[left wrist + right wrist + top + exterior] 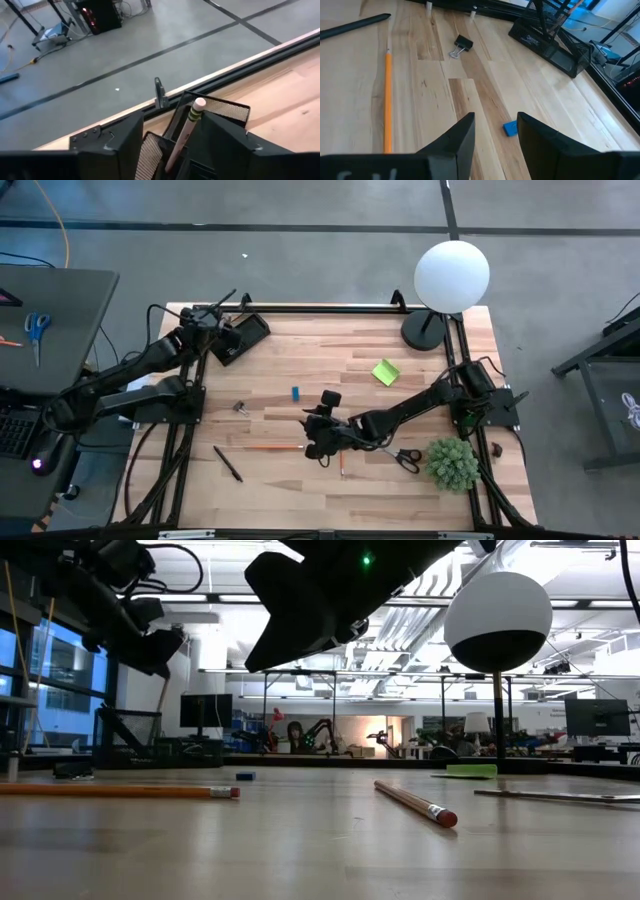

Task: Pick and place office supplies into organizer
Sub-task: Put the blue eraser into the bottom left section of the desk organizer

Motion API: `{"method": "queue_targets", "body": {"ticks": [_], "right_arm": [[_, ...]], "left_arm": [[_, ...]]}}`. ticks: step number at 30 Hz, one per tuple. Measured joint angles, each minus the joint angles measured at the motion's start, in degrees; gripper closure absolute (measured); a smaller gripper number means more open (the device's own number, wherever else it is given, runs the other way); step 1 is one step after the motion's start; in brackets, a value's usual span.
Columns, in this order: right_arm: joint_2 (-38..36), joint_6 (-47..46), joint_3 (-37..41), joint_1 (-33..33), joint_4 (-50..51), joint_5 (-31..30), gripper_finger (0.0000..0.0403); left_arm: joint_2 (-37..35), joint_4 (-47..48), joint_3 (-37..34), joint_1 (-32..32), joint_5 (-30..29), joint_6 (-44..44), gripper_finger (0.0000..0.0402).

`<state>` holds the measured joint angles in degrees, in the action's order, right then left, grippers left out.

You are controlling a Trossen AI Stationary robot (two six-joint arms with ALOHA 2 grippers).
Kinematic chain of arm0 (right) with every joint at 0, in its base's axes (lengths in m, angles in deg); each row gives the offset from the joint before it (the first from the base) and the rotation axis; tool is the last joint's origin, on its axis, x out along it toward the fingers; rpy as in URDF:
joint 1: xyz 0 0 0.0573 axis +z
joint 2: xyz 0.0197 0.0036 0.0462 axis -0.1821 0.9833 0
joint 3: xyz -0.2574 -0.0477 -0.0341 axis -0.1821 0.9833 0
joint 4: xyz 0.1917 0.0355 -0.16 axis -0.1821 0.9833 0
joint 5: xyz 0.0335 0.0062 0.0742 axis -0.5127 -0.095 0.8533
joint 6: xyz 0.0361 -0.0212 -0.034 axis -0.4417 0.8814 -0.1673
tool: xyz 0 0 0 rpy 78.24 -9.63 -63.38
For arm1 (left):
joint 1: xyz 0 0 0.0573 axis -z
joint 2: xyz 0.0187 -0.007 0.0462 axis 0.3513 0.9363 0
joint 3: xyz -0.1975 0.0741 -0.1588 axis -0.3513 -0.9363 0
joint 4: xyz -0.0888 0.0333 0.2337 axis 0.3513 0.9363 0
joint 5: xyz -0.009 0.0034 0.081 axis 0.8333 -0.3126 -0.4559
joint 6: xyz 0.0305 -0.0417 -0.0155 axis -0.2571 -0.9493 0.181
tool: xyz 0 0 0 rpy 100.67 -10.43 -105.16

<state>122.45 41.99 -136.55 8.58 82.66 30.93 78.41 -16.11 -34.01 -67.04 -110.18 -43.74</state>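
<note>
**Pencil stood in the organizer, both grippers parted**

Pencils are found nearest in the low view: an orange pencil point(120, 790) lying flat on the wooden table point(340, 380) and a wooden pencil point(415, 802) angled beside it, well apart from each other. In the high view the right gripper point(318, 438) is seen hovering above the middle of the table, just over the orange pencil; its jaws are held apart with nothing between them, as the right wrist view shows bare wood and the blue eraser point(510, 128) through the gap. A binder clip point(462, 45) and a black pen point(355, 25) are seen farther off in that view. Black-handled scissors point(405, 459) lie near a green plant point(452, 463) at the table's right edge, and the lime-green sticky-note pad point(386, 371) is placed towards the lamp base point(424, 332).

At the far left corner the organizer point(240, 337) is set, a black mesh tray. The left gripper point(212, 326) is held directly over it with its jaws parted. Between the fingers a pencil with a pale eraser tip point(186, 131) is seen standing tilted in a mesh compartment; whether either finger touches it cannot be made out clearly.
</note>
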Motion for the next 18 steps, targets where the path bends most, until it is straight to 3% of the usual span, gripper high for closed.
{"method": "queue_targets", "body": {"ticks": [3, 6, 13, 15, 18], "right_arm": [[0.0, 0.1, 0.0, -0.1, 0.0, -0.2, 0.0265], [0.0, 0.1, 0.0, -0.3, 0.0, -0.2, 0.0265], [0.0, 0.1, 0.0, -0.3, 0.0, 0.0, 0.0265], [0.0, 0.1, 0.0, -0.3, 0.0, 0.1, 0.0265], [0.0, 0.1, 0.0, -0.3, 0.0, 0.1, 0.0265]], "left_arm": [[-0.1, 0.8, 0.0, 0.0, -0.8, 0.1, 0.0211], [-0.2, 2.7, 0.0, 0.0, -6.7, 1.2, 0.0227], [-0.4, 5.3, 0.0, 0.0, -15.9, -4.2, 0.0304], [-0.6, 5.3, 0.0, 0.0, -15.8, -6.2, 0.0331], [-1.9, 4.4, 0.0, 0.0, -10.9, -6.8, 0.0364]]}}
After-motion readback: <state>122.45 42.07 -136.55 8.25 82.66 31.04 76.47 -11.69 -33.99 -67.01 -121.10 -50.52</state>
